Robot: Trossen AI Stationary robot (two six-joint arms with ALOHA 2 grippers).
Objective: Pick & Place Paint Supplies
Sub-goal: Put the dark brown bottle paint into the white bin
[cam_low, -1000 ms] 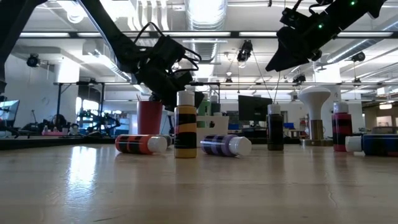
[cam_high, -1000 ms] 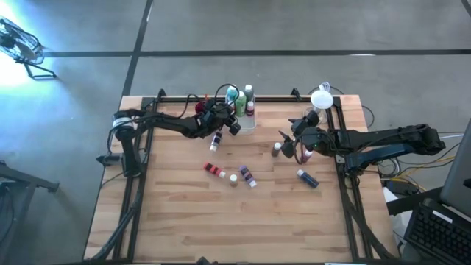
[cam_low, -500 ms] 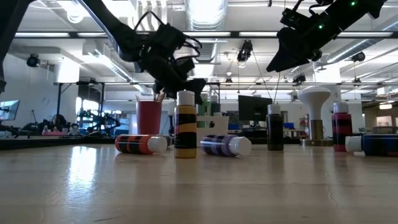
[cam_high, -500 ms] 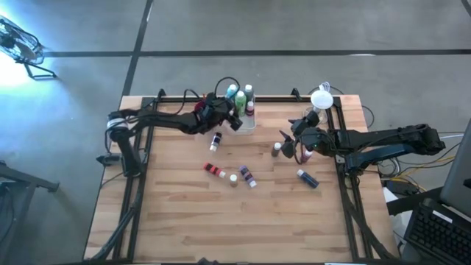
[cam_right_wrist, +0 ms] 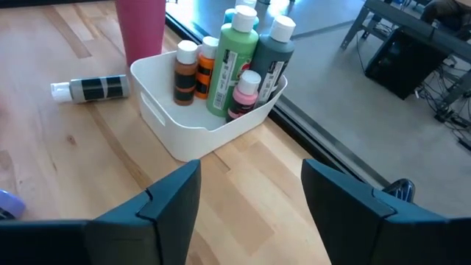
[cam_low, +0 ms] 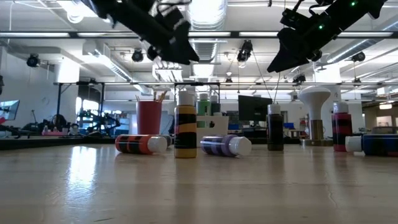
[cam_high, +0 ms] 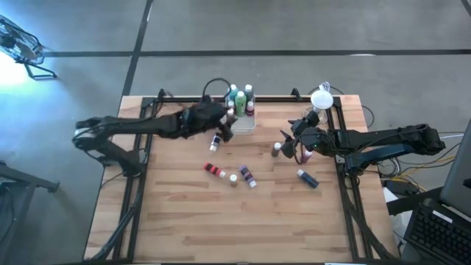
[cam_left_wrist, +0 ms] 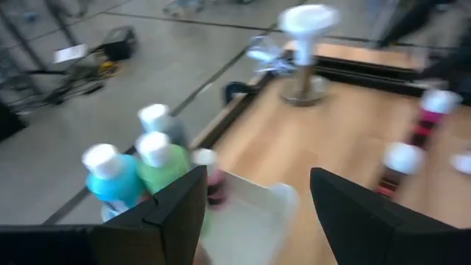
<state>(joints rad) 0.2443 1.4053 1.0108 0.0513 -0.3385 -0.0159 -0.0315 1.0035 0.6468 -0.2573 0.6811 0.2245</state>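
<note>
- Left gripper [cam_left_wrist: 254, 213] hangs above the desk [cam_high: 184, 213], jaws wide and holding nothing; the white tray [cam_left_wrist: 254, 210] sits just ahead of them, with teal, green and pink bottles [cam_left_wrist: 158, 165] at its far side.
- Right gripper [cam_right_wrist: 246, 213] hovers with jaws apart and empty; the tray's upright bottles [cam_right_wrist: 239, 55] stand well ahead.
- A red bottle [cam_high: 214, 170] lies mid-desk, nearer the left gripper.

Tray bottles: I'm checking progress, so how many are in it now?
6: brown and orange side by side, green, dark green, pink in front, teal behind. Others may be hidden.
</note>
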